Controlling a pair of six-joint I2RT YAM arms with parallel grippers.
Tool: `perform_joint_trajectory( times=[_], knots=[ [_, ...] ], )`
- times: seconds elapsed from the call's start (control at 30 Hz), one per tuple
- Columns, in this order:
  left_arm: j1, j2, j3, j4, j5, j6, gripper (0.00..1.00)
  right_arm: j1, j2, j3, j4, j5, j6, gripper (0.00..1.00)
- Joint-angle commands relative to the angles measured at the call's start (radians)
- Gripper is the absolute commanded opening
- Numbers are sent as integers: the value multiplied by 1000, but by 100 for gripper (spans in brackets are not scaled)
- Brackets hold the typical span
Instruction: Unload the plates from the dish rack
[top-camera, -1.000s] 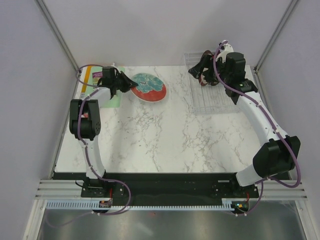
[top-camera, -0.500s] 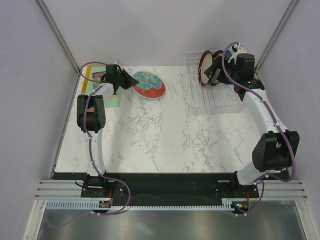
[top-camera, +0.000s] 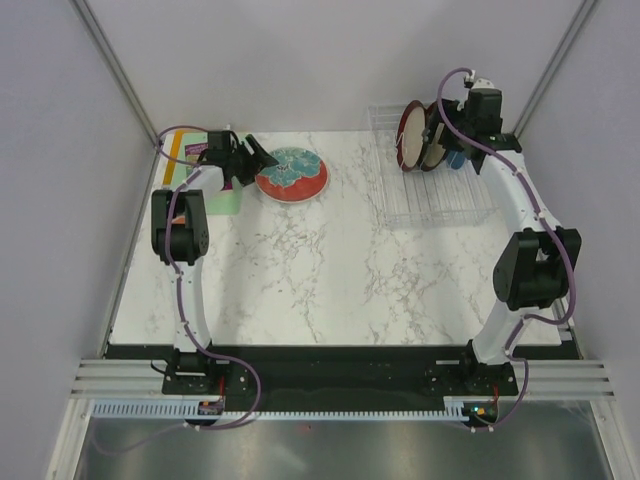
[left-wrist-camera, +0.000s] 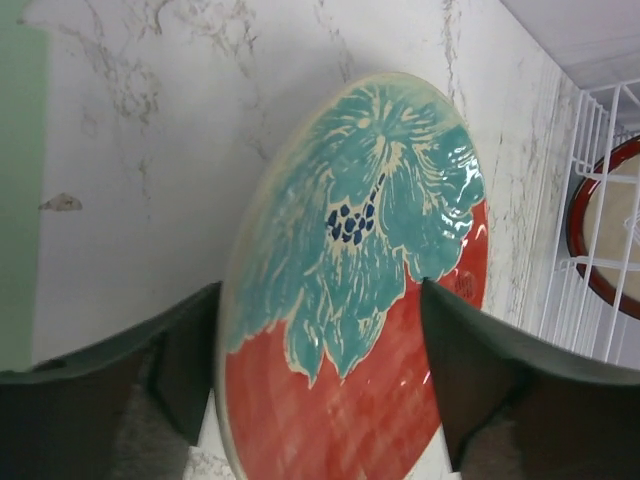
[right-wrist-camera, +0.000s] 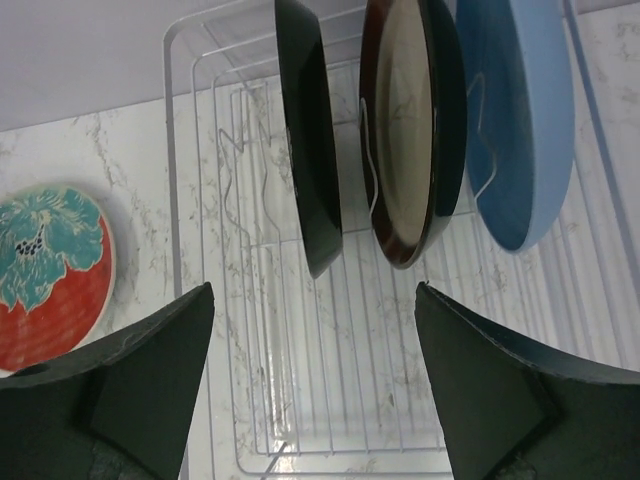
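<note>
Currently the left claw (left-wrist-camera: 315, 340) gapes wide astride the red-and-teal plate (top-camera: 293, 174) lying on the desk (top-camera: 320, 270). The right claw (right-wrist-camera: 312, 300), equally wide, hangs over the dish rack (right-wrist-camera: 300, 400), where a dark plate (right-wrist-camera: 305, 130), a cream-centred plate (right-wrist-camera: 405, 110) and a blue plate (right-wrist-camera: 520, 120) stand upright.

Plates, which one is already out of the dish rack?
The red plate with the teal centre: it lies on the marble table, while the other three stand upright in the dish rack.
</note>
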Motion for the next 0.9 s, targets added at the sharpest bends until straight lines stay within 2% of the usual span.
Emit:
perform_joint_trajectory(
  times=[0.0, 0.2, 0.43, 0.6, 0.8, 0.83, 0.87],
  knots=[
    [-3, -30, 37, -60, -52, 81, 89, 5, 58, 124, -43, 76, -51, 88],
    [-9, -27, 74, -149, -111, 126, 90, 37, 144, 241, -82, 104, -77, 88],
    [-30, -104, 41, -205, -249, 189, 90, 95, 306, 488, -177, 223, -140, 86],
    [-93, -228, -37, -218, -337, 236, 90, 141, 408, 590, -184, 390, -183, 83],
    [-167, -391, -142, -212, -401, 246, 90, 152, 483, 626, -148, 538, -229, 81],
    [-176, -409, -151, -214, -400, 244, 90, 152, 494, 629, -149, 549, -232, 75],
    [-191, -429, -165, -211, -401, 246, 90, 150, 509, 633, -149, 561, -235, 73]
  ],
)
